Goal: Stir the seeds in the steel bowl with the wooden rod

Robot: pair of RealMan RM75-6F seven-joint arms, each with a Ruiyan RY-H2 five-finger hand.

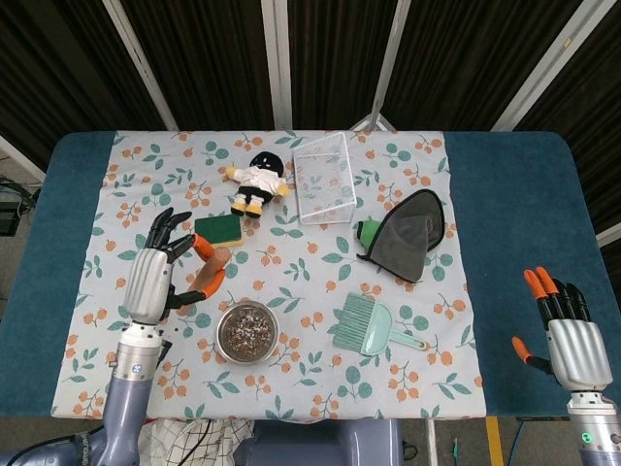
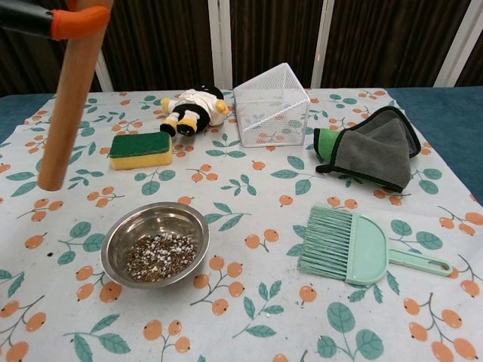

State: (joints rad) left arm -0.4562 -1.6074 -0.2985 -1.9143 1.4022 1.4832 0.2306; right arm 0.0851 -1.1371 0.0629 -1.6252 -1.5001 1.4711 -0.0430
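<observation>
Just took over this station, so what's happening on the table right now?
The left hand holds the wooden rod in the air, nearly upright, its lower end to the left of the steel bowl and not in it. The seeds lie unstirred in the bowl. The right hand hangs open over the table's right side, holding nothing. The sponge, brush and cloth lie untouched.

L hand (image 1: 152,282) raised, fingers (image 1: 199,245) gripping; R hand (image 1: 572,351) idle, fingers spread.
</observation>
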